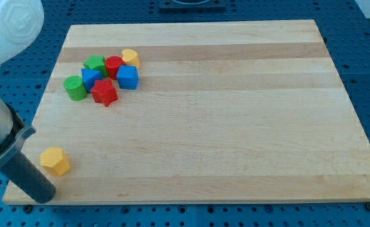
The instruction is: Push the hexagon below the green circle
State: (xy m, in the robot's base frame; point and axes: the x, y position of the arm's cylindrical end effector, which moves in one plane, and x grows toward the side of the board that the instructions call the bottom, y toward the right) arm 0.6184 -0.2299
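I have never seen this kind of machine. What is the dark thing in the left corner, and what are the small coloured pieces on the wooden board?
There is one picture, from one camera looking down on a wooden board that lies on a blue perforated base. The dark thing is a robot arm that ends in a straight rod, not a hand. The rod's lower end, my tip, slides over the board and pushes blocks. It holds nothing.

Right now my tip is at the view's bottom left, just left of and below the yellow hexagon.

Near the view's top left sits a tight cluster: a green circle, a green star, a red circle, a red star, two blue blocks and, and a second yellow block.
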